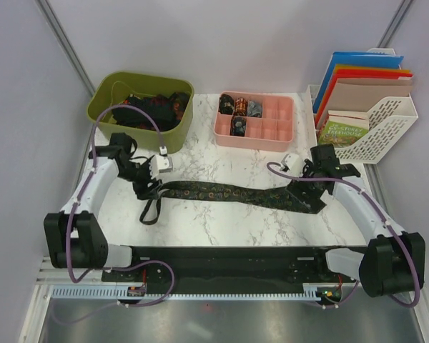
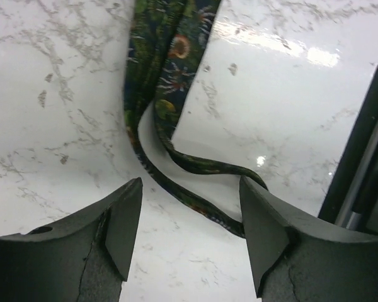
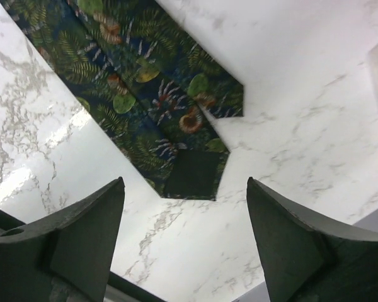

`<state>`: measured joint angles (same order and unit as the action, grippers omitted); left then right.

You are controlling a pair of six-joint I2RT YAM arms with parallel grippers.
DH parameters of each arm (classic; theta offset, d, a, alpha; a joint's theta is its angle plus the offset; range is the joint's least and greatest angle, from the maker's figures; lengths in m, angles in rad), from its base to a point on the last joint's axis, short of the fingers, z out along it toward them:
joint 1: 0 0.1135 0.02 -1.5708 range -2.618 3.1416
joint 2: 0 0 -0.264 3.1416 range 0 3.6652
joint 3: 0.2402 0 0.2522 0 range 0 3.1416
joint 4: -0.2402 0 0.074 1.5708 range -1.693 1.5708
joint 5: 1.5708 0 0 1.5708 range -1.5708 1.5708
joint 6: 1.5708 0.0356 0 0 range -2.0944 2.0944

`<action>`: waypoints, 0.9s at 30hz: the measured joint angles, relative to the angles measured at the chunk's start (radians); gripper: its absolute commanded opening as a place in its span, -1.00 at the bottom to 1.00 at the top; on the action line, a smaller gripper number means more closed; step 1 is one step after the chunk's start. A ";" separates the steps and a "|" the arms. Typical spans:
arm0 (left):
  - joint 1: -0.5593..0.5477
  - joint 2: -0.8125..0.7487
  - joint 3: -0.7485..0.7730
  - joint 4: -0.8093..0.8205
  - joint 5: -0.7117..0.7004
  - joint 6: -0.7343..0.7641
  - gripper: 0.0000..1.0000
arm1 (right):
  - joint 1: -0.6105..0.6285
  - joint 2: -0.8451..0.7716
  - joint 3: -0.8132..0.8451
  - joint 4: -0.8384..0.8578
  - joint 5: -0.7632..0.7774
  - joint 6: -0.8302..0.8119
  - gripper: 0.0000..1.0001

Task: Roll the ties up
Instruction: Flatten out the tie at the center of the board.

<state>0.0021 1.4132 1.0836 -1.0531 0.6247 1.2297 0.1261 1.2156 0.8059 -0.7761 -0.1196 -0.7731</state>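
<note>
The tie [image 1: 236, 194] lies flat and unrolled on the marble table [image 1: 200, 161]. Its long axis runs left to right, the wide pointed end to the right and the folded middle curling into a loop on the left. The left gripper [image 2: 189, 185] hangs over that loop, jaws spread wide and holding nothing. The right gripper [image 3: 184, 185] hangs over the wide tip, open even wider and empty. Behind, rolled ties [image 1: 237, 108] sit in a pink tray [image 1: 279, 132]. The green bin [image 1: 104, 107] holds dark fabric, possibly more ties.
</note>
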 measured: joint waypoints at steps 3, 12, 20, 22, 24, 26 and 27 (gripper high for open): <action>-0.004 -0.061 -0.048 -0.072 -0.026 0.056 0.38 | 0.000 -0.027 0.053 -0.011 -0.026 0.001 0.85; -0.031 -0.064 -0.185 -0.172 -0.209 0.125 0.50 | 0.066 0.123 0.084 0.057 -0.051 0.013 0.96; -0.044 -0.101 -0.322 -0.040 -0.375 0.098 0.55 | 0.158 0.251 0.075 0.154 -0.040 0.018 0.94; -0.044 -0.101 -0.333 -0.018 -0.388 0.097 0.54 | 0.169 0.259 0.056 0.178 -0.037 0.017 0.89; -0.046 -0.097 -0.341 0.009 -0.390 0.095 0.49 | 0.179 0.268 0.033 0.196 -0.032 0.016 0.85; -0.050 -0.080 -0.341 0.037 -0.390 0.086 0.39 | 0.185 0.280 0.019 0.208 -0.027 0.014 0.82; -0.051 -0.064 -0.341 0.058 -0.389 0.076 0.34 | 0.186 0.284 0.015 0.212 -0.024 0.013 0.80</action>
<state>-0.0486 1.3495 0.7422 -0.9955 0.2356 1.3056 0.3122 1.4994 0.8207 -0.5636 -0.1436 -0.7605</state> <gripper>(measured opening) 0.728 0.928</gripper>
